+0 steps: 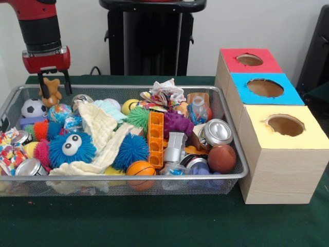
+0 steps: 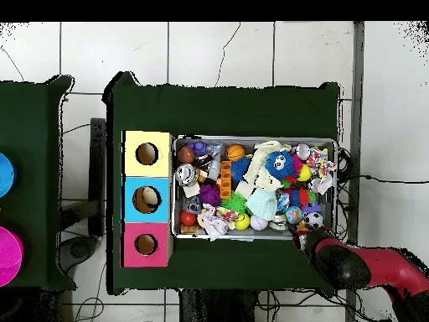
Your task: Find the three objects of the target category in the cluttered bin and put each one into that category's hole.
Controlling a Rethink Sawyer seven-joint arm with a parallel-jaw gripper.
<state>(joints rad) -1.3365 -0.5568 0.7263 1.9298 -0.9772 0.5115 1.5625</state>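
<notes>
The wire mesh bin (image 1: pixel 128 178) is full of toys; it also shows in the overhead view (image 2: pixel 255 140). My gripper (image 1: pixel 55 85) hangs over the bin's far left corner, open around the tan teddy bear (image 1: pixel 50 92), which sits between the fingers at rim height. In the overhead view the gripper (image 2: pixel 300 239) is at the bin's lower right corner and the arm hides the bear. The red-surround hole (image 1: pixel 249 59) is the far one in the wood box; it also shows in the overhead view (image 2: pixel 146 244). I cannot pick out the tiger or the pale plush.
The blue-surround hole (image 1: pixel 264 88) and the yellow-surround hole (image 1: pixel 285 125) are nearer on the same box. The bin holds a blue puffer ball with eyes (image 1: pixel 71 148), a cream cloth (image 1: pixel 103 135), an orange block (image 1: pixel 155 140), cans (image 1: pixel 218 131), and small sports balls (image 1: pixel 34 107).
</notes>
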